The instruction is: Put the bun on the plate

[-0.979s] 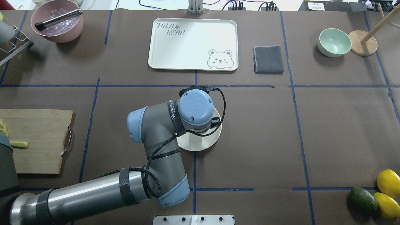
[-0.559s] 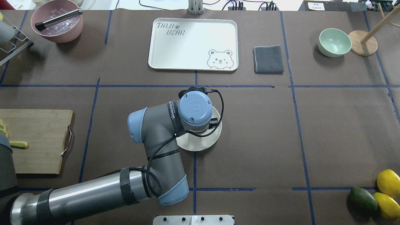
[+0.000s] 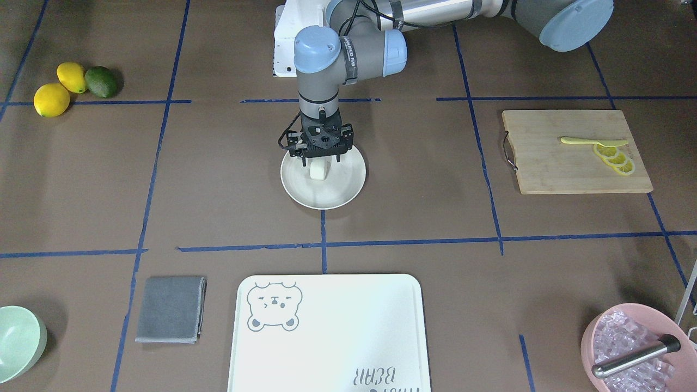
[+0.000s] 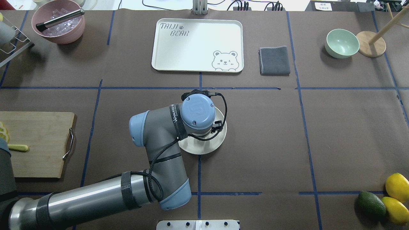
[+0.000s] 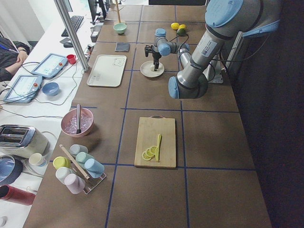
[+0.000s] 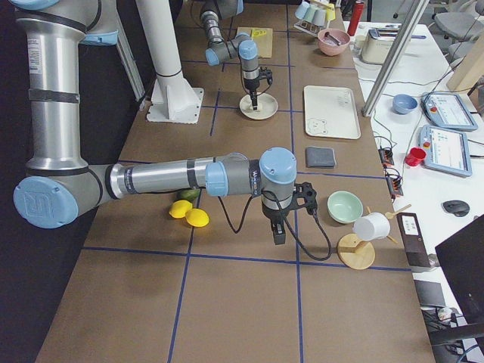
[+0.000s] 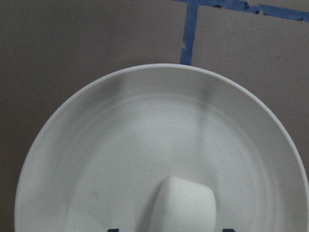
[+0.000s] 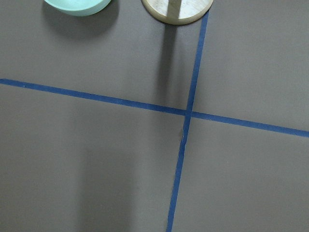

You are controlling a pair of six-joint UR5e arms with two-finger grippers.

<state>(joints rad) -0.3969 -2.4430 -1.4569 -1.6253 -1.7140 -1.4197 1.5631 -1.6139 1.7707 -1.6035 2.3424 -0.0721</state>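
Note:
The white bun stands on the round cream plate near the table's middle. In the left wrist view the bun sits on the plate toward its near side. My left gripper hangs straight down over the bun, open, with a dark fingertip on each side and a gap to the bun. In the overhead view the wrist hides the bun, and only the plate's rim shows. My right gripper hovers over bare table near the green bowl; whether it is open or shut I cannot tell.
A bear-printed tray, a grey cloth, a green bowl and a wooden stand lie along the far side. The cutting board is at the left, the lemons and an avocado at the near right.
The left wrist has shifted slightly to the left over the plate, so a little more of the plate's right side shows. Nothing else moved.

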